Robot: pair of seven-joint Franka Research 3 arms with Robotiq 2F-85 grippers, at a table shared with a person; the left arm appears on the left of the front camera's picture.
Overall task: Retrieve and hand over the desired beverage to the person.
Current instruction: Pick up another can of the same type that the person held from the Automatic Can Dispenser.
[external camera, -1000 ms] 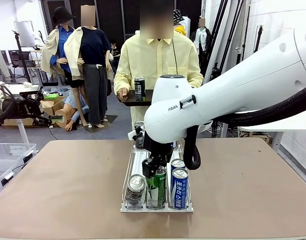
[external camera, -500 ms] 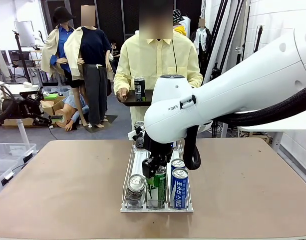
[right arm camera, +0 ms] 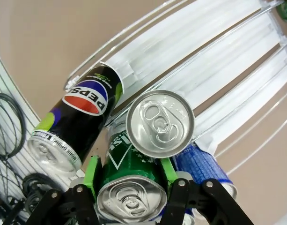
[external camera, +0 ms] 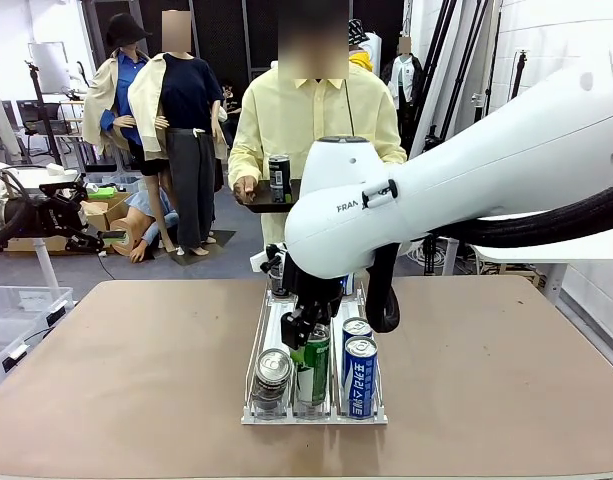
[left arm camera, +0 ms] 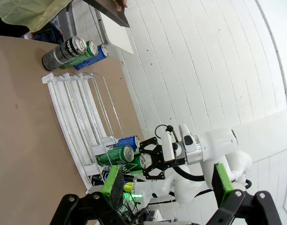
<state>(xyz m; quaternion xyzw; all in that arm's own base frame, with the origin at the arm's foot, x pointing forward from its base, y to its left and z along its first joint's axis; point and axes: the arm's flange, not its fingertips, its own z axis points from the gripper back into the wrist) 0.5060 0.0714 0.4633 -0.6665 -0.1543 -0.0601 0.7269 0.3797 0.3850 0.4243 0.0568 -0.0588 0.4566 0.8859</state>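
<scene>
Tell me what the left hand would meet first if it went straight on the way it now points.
Probably the right hand, which grips a green can above the near end of the wire rack. The open left hand aims roughly there, but depth is unclear and it might pass beside it.

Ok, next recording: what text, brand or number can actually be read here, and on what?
"PEPSI": on the black aluminium can with the red, white and blue logo, standing in the clear wire-sided rack.
"FRA": on the white right arm's wrist housing; the rest is cut off.
Blue can with white lettering: too small to read.
Green can: no readable word.
</scene>
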